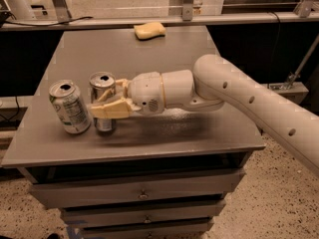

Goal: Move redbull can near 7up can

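The redbull can (pixel 102 91), slim and silver with a pull-tab top, stands upright near the table's front left. My gripper (pixel 106 102) reaches in from the right and its cream fingers (pixel 110 109) are opening around the can's middle. The 7up can (pixel 70 107), wider, white and green with a printed label, stands just left of the redbull can, tilted a little, with a narrow gap between them. My white arm (pixel 234 93) stretches across the table's right half.
A yellow sponge (pixel 149 30) lies at the far edge of the grey table (pixel 164 143). Drawers (pixel 142 193) sit below the tabletop. Metal frame legs (pixel 60 1) and a cable stand behind the table.
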Available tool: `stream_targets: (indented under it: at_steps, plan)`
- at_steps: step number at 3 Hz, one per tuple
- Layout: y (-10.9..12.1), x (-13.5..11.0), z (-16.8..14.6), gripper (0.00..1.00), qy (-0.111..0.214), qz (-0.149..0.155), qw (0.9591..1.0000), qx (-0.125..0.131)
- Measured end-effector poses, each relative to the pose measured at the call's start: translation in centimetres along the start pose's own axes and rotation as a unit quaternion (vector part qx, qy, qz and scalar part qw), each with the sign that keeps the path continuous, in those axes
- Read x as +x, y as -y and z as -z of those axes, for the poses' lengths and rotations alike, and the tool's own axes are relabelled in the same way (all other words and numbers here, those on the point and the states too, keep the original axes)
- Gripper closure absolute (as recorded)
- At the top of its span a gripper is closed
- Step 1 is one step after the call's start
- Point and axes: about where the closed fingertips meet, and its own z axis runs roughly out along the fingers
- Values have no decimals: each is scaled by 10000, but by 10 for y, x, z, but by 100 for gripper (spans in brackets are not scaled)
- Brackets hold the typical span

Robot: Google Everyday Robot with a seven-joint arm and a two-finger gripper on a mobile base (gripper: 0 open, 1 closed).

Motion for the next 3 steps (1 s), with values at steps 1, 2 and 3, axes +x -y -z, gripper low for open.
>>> stream_targets:
  at_steps: [1,2,3]
  plan:
    - [-3,3,-3,59,-77,45,10000,-38]
    - [-2,5,-3,36,-135,80,9999,-43]
    - [-2,6,-1,12,-177,112,9998,-31]
